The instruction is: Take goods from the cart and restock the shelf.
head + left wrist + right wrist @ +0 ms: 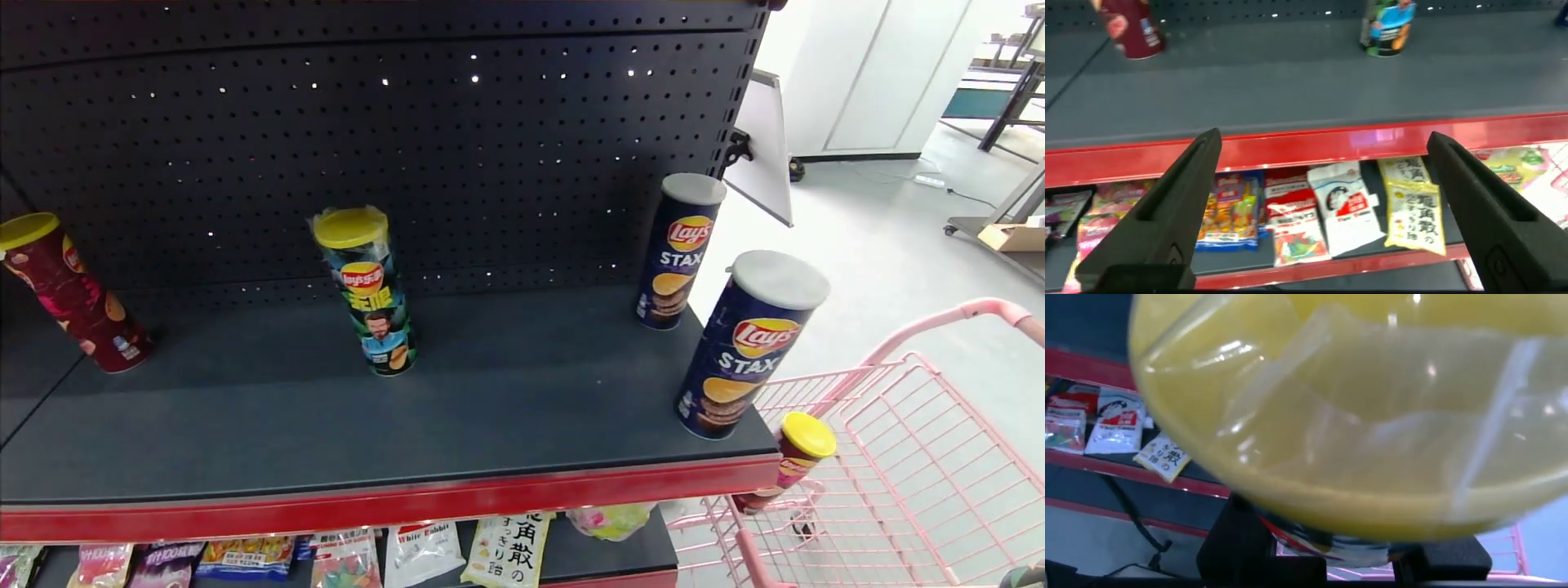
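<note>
The fingers (1167, 216) of the left gripper (1323, 220) are spread wide with nothing between them, held before the red front edge of the shelf (1290, 82), while the right gripper (1331, 551) is closed on the body of a yellow-lidded can (1355, 416). In the head view another yellow-lidded can (804, 447) is seen just below the shelf's right front corner, in the pink cart (898, 457). On the shelf are stood a maroon can (73, 294) at the left, a green can (367, 294) in the middle, a dark blue can (678, 253) at the back right and a second dark blue can (747, 347) at the front right corner, with snack packets (424, 551) laid on the level beneath.
</note>
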Controlling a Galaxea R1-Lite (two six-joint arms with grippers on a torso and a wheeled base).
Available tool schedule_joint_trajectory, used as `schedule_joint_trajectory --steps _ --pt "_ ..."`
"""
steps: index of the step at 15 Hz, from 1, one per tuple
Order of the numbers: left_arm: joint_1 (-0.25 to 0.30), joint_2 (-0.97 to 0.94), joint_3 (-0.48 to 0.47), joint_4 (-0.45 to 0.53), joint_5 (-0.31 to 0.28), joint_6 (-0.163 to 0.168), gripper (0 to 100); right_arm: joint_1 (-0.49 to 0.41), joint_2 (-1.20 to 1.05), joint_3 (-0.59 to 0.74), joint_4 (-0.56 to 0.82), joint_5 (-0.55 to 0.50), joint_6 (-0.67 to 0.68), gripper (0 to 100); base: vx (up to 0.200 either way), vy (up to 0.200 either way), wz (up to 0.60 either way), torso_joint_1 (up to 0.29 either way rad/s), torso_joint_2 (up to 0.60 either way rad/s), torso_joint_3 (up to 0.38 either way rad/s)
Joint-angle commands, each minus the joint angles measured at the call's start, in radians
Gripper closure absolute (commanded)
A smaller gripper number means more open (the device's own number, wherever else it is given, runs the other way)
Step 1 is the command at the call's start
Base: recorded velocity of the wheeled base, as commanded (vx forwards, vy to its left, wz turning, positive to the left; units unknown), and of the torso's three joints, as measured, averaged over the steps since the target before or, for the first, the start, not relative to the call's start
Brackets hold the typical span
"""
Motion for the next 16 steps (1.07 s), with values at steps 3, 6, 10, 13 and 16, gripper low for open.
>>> schedule_joint_trajectory --steps 3,6,10,13,16 --pt "0.0 0.001 0.0 0.0 0.0 0.0 0 -0.001 0.019 0.015 -0.061 0.102 0.042 100 0.0 0.2 0.0 0.001 0.0 0.004" --pt "0.0 0.001 0.0 0.0 0.0 0.0 0 0.0 0.016 0.013 -0.061 0.14 0.042 100 0.0 0.2 0.0 0.004 0.0 0.007" --pt "0.0 0.001 0.0 0.0 0.0 0.0 0 0.0 0.022 0.01 -0.06 0.225 0.042 100 0.0 0.2 0.0 0.005 0.0 0.006" --pt "0.0 0.001 0.0 0.0 0.0 0.0 0 0.005 0.042 0.012 -0.063 0.278 0.039 100 0.0 0.2 0.0 0.004 0.0 0.001" --pt "0.0 0.001 0.0 0.0 -0.002 0.001 0 0.016 0.041 0.012 -0.063 0.3 0.037 100 0.0 0.0 0.0 0.0 0.0 0.0"
